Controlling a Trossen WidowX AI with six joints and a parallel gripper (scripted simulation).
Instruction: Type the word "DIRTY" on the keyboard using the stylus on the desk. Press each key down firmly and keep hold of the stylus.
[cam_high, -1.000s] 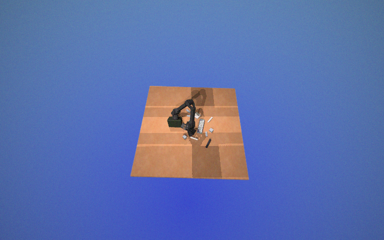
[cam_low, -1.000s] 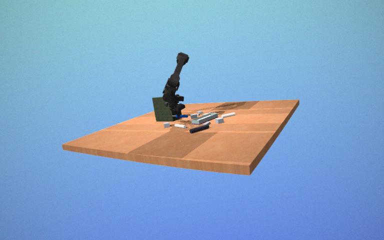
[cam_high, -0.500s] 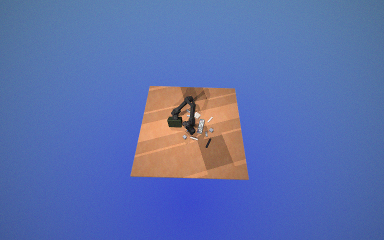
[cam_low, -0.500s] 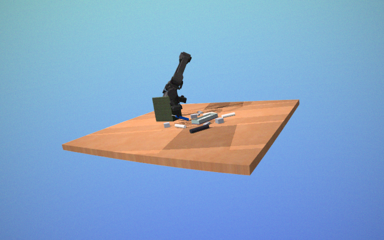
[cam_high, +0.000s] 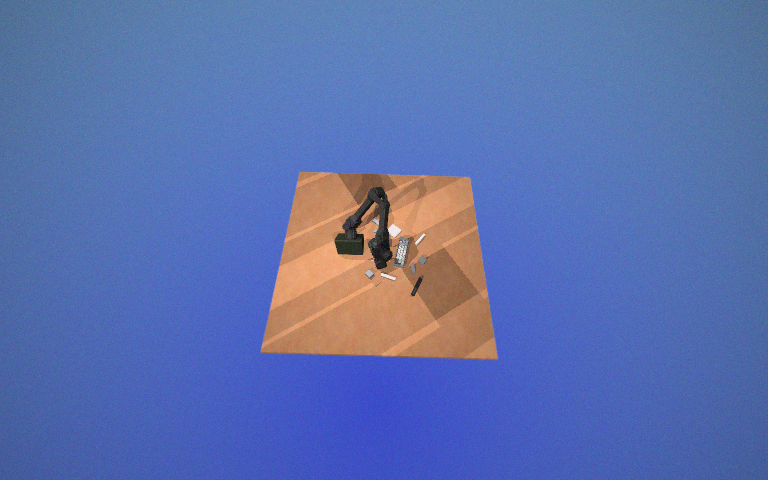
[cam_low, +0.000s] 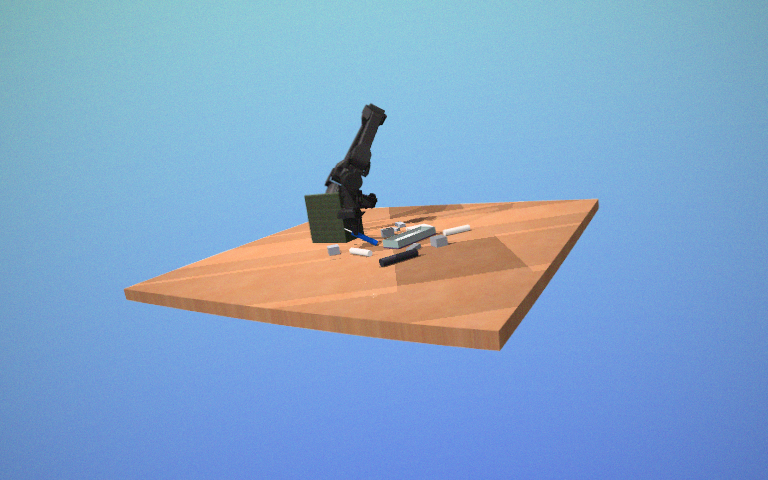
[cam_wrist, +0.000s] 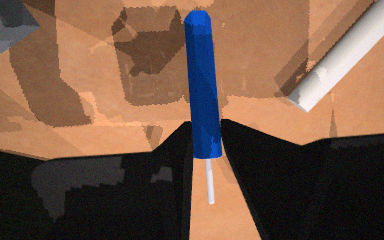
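Note:
The stylus (cam_low: 365, 238) (cam_wrist: 202, 75) has a thick blue handle and a thin white tip. My gripper (cam_low: 352, 230) (cam_wrist: 205, 127) is shut on the handle near its tip end. The handle sticks out past the fingertips in the wrist view, and the white tip points back between the fingers. The stylus is tilted and off the desk in the exterior view. The keyboard (cam_high: 402, 252) (cam_low: 396, 241) lies to the right of my gripper in the top and exterior views. It is outside the wrist view, and its letters are too small to read.
A dark cylinder (cam_high: 416, 286) (cam_low: 398, 258), a white cylinder (cam_high: 420, 239) (cam_low: 456, 230) and a grey block (cam_high: 422, 259) (cam_low: 438, 241) lie around the keyboard. Another white cylinder (cam_high: 387, 276) (cam_low: 360, 251) (cam_wrist: 340, 57) and grey block (cam_high: 369, 273) (cam_low: 333, 249) lie near my gripper. A dark green box (cam_high: 349, 246) (cam_low: 325, 220) stands left.

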